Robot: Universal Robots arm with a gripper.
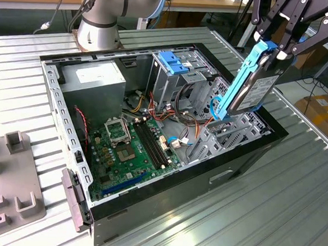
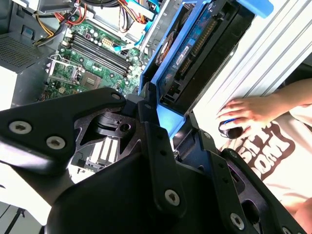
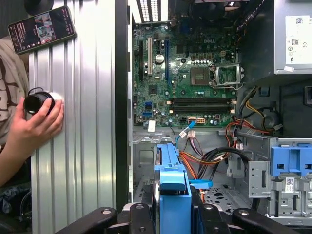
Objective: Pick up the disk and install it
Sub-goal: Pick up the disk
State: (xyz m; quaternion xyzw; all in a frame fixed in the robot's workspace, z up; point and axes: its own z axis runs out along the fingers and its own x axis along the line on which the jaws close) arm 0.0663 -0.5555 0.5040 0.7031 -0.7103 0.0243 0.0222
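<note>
The blue-framed disk (image 3: pixel 171 192) stands edge-on between the black fingers (image 3: pixel 140 218) of the gripper (image 3: pixel 173 217), which press its carrier from both sides over an open computer case (image 3: pixel 122 97). Inside lie a green motherboard (image 3: pixel 185 73), a grey power-supply box (image 3: pixel 292 41) with a white label, a metal drive cage (image 3: pixel 290 168) with a blue latch and a tangle of orange and black cables (image 3: pixel 214 156) — all exposed. Beside the case, on the ribbed metal worktop (image 3: pixel 85 146), a person's hand (image 3: pixel 36 124) rests on a small black cylinder (image 3: pixel 35 101); a smartphone (image 3: pixel 41 28) lies nearby, screen lit.
</note>
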